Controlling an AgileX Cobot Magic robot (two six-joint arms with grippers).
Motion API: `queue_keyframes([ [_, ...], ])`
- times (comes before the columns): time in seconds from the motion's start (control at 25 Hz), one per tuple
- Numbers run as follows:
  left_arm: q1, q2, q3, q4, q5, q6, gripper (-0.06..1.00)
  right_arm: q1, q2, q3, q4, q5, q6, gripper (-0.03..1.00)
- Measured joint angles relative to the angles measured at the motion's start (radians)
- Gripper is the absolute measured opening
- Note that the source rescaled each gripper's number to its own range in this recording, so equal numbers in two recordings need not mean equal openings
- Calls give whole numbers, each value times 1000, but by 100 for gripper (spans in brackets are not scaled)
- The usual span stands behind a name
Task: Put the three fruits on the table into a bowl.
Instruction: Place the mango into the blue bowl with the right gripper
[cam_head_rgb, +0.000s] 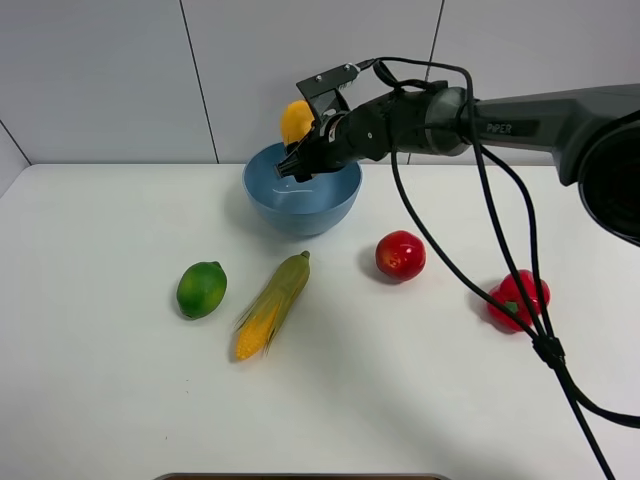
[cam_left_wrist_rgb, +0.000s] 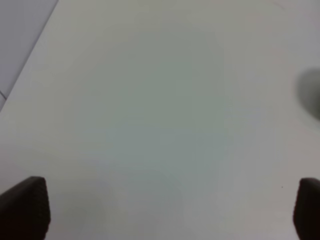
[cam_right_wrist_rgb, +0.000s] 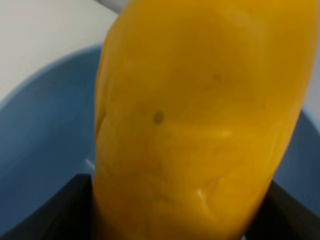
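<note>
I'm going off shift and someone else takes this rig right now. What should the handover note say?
Right gripper: shut on the mango, held over the bowl, not released.
Left gripper: open, empty, above bare table.
Apple and lime: lying on the table in front of the bowl, apart from it.
Done: mango picked up and brought to the bowl; no fruit seen resting inside.
Left: release the mango, then put in the apple and lime. Leave the corn cob and bell pepper alone.
</note>
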Motion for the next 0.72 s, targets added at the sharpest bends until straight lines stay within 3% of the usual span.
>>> queue_keyframes([
  [0.72,0,0,0,0,0,0,100,4,86,0,3,-37,0,0],
])
